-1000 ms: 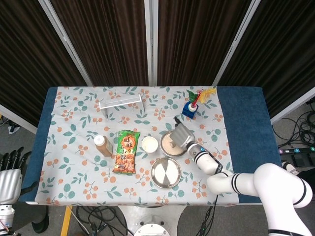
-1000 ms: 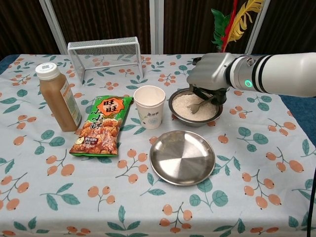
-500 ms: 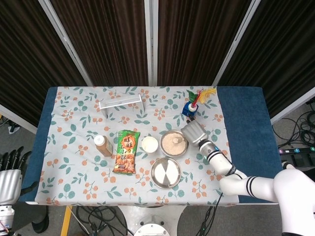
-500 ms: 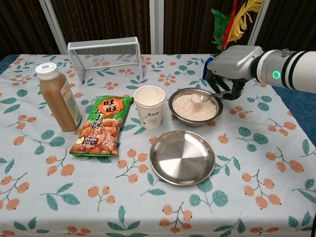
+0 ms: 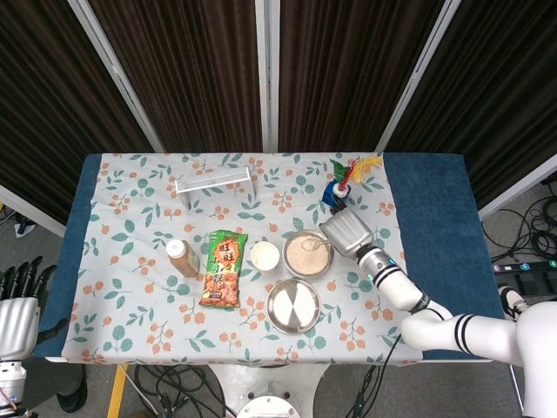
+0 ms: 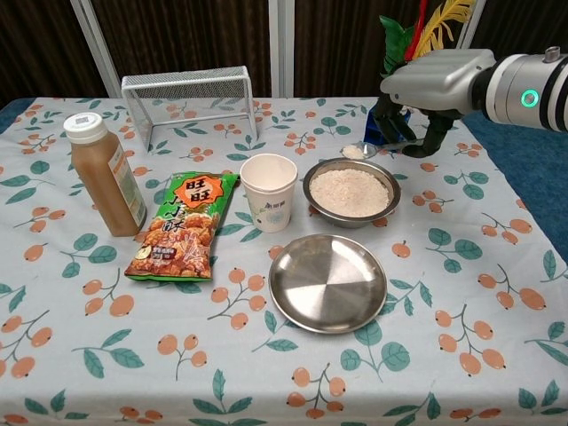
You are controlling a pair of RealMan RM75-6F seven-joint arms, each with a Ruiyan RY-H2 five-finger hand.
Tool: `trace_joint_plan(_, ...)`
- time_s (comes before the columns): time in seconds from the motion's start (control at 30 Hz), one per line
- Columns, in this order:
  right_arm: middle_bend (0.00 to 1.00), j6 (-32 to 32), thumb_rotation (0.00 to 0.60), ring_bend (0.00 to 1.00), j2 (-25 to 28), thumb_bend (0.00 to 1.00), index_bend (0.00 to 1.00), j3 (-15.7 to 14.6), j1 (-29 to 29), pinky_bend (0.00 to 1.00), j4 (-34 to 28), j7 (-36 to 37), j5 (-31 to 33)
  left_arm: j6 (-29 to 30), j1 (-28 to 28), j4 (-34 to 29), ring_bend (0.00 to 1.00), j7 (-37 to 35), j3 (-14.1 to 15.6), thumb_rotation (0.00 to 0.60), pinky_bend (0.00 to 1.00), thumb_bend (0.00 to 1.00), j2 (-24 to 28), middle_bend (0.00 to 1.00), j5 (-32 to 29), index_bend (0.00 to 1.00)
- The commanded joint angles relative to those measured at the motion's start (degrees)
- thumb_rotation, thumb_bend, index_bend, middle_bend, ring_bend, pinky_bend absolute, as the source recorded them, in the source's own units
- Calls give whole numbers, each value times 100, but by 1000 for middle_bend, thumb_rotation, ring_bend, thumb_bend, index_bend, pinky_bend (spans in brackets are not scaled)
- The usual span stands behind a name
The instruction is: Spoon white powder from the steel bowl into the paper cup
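From the head view, the right hand (image 5: 346, 233) holds a spoon (image 5: 315, 245) over the steel bowl (image 5: 307, 253), beside the paper cup (image 5: 265, 255). The left hand (image 5: 17, 305) hangs off the table, holding nothing.

From the chest view, the spoon (image 6: 359, 151) carries white powder above the bowl's (image 6: 351, 193) far rim.

— What sort of place is pictured?
— A robot test space, not a home: dark curtains (image 5: 183, 70) with pale metal struts (image 5: 113, 65) wall off one table (image 5: 431, 192).
— What supports that?
— Loose cables (image 5: 531, 231) on a grey floor, and props laid out on a floral cloth (image 6: 106, 355): a snack packet (image 6: 182, 226), a drink bottle (image 6: 102, 173), a wire rack (image 6: 186, 93).
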Motion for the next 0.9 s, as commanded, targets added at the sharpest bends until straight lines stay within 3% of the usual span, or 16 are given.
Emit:
trace_joint_plan(0.03,604,-98,600,263,67,324,618,119,117,0,-123,-64,-40,0,2,-6,74,6,-2,600,69,53,4,145,-11,211)
trace_joint_plan(0.4,604,-502,600,263,-203,324,619,357,853,0,-60,-936,457,0,18,20,73,-14,4,600,70,53,-5,145,-41,211)
trace_joint_plan(0.67,604,-538,600,263,-488,324,619,178,1445,0,129,-1920,852,-5,15,51,74,-35,0,600,70,53,-23,145,-47,211)
trace_joint_plan(0.9,604,-311,600,264,-697,324,619,-153,1956,0,166,-3099,865,44,59,70,73,-61,19,600,70,53,-41,145,-46,211)
